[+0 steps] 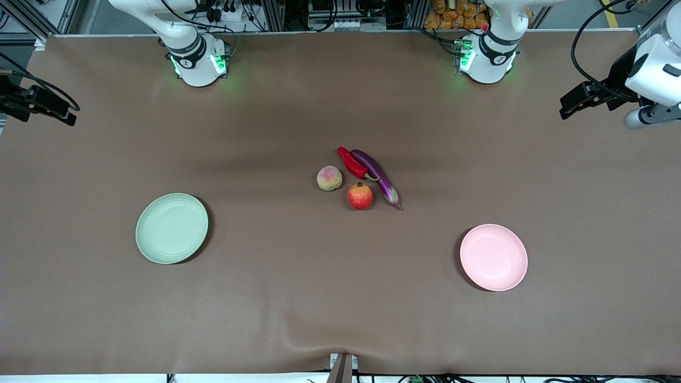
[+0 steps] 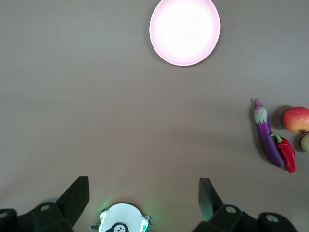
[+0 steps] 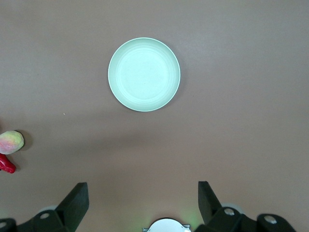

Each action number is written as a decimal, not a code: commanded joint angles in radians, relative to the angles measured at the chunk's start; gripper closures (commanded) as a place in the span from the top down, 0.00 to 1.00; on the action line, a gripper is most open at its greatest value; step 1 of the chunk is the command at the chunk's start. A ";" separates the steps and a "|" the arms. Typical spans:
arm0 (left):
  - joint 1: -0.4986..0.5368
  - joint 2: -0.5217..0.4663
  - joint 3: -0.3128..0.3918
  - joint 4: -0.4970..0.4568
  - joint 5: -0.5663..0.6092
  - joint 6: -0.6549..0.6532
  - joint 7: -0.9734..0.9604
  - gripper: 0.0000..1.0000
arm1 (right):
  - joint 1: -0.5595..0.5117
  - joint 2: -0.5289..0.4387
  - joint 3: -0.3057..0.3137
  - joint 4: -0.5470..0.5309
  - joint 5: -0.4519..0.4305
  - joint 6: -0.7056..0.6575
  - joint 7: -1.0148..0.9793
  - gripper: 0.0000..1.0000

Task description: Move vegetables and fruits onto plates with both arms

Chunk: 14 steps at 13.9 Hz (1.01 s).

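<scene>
At the middle of the brown table (image 1: 340, 298) we find the four pieces of produce bunched together. Taking the pomegranate (image 1: 360, 196) as the hub of a clock laid on the front view, the peach (image 1: 329, 178) sits at about ten o'clock, near it but apart. The red pepper (image 1: 353, 163) lies at about twelve o'clock, and the eggplant (image 1: 378, 176) runs from one o'clock down to about three, its stem end nearest the front camera. Pepper and eggplant lie side by side and touch; in the left wrist view the pepper rests against the eggplant's rounded end.

We see the pale green plate (image 1: 172, 228) at roughly eight o'clock from the cluster, well apart, toward the right arm's end of the table. The pale pink plate (image 1: 493, 257) is at roughly four o'clock, also well apart, toward the left arm's end. Both plates hold nothing.

The right arm waits; the left arm is moving slowly. The left gripper (image 2: 144, 195) hangs high over the table near its own base, at about two o'clock from the cluster, its fingers spread wide with nothing between them. The right gripper (image 3: 143, 197) hangs likewise at about ten o'clock, fingers parted and holding nothing.

We can read no brand, label or writing on anything.
</scene>
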 commanded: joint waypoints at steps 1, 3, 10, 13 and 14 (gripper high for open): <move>-0.008 -0.003 -0.011 -0.023 0.008 0.006 -0.004 1.00 | -0.003 -0.007 0.003 0.002 0.013 -0.012 0.011 1.00; -0.011 0.006 -0.060 -0.089 0.006 0.099 -0.065 1.00 | -0.010 -0.008 0.002 0.005 0.011 -0.012 0.012 1.00; -0.084 0.317 -0.243 -0.171 0.008 0.409 -0.585 1.00 | -0.008 -0.008 0.002 0.003 0.010 -0.017 0.011 1.00; -0.191 0.452 -0.241 -0.171 0.011 0.561 -0.826 0.86 | -0.010 -0.008 0.002 0.007 0.008 -0.015 0.011 1.00; -0.221 0.497 -0.240 -0.172 0.014 0.621 -0.898 0.85 | -0.010 -0.008 0.000 0.008 0.007 -0.017 0.011 1.00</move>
